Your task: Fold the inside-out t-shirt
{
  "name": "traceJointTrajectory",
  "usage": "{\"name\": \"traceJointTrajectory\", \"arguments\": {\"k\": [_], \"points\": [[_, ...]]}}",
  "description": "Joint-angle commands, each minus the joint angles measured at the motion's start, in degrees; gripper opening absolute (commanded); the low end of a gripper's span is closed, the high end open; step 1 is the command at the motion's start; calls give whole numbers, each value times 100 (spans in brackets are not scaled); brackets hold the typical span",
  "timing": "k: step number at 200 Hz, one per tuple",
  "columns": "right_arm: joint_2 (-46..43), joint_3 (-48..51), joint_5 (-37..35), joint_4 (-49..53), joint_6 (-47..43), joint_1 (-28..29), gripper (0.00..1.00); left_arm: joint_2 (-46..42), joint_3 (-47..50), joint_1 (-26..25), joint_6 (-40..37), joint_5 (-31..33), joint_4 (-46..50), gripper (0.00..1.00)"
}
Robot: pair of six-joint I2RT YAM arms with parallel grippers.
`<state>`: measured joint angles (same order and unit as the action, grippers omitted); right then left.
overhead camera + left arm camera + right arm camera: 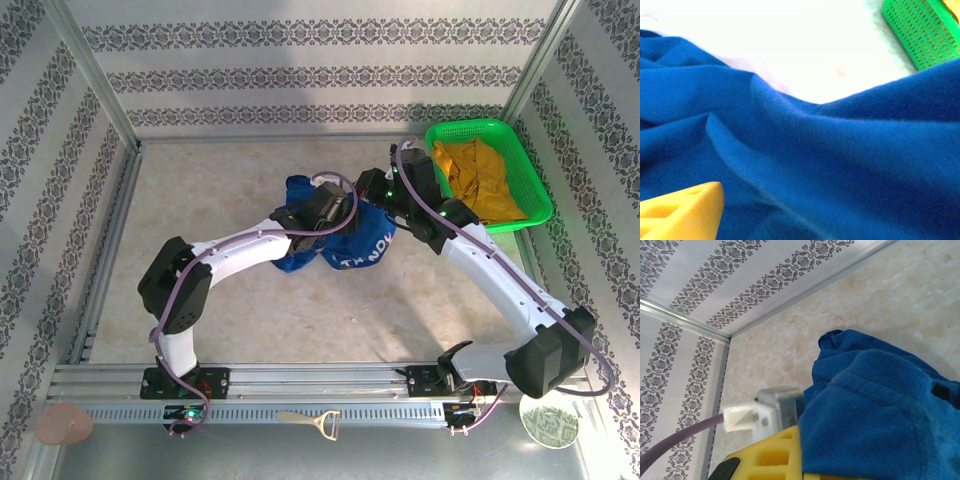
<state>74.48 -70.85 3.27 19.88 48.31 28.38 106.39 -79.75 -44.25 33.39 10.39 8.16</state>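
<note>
Progress: t-shirt [345,242] bunched left of green basket [440,132], no fold yet
Right end effector [380,192]: clamped on t-shirt
Left end effector [322,208]: open over t-shirt

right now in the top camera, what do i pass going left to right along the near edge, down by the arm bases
pinkish round lump → left arm's base → gold vegetable peeler → right arm's base → round green-and-white disc

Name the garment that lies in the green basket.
The yellow garment, bunched inside the green basket. The blue t-shirt is outside it.
</note>
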Motion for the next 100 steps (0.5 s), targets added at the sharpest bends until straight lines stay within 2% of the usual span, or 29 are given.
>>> {"name": "traceJointTrajectory", "arguments": {"k": [1, 23, 52, 59, 72, 82, 92, 100], "points": [[-238, -42, 97, -91, 98, 36, 0, 209, -241, 25, -113, 518, 266, 72], [-399, -13, 47, -78, 177, 11, 0, 383, -319, 189, 9, 640, 502, 64], [-535, 44, -37, -87, 281, -48, 0, 565, -475, 418, -152, 388, 717, 56], [-542, 54, -30, -91, 307, -67, 0, 554, -484, 462, -247, 265, 657, 48], [-523, 75, -16, -81, 323, -117, 0, 472, -440, 539, -440, -39, 457, 24], [-482, 116, 13, -94, 358, -185, 0, 362, -345, 618, -568, -391, 253, 11], [-410, 188, 49, -154, 399, -276, 0, 215, -212, 728, -616, -957, 47, 1], [-323, 263, 52, -207, 431, -351, 0, 50, -68, 829, -631, -1467, -136, 0]]}}
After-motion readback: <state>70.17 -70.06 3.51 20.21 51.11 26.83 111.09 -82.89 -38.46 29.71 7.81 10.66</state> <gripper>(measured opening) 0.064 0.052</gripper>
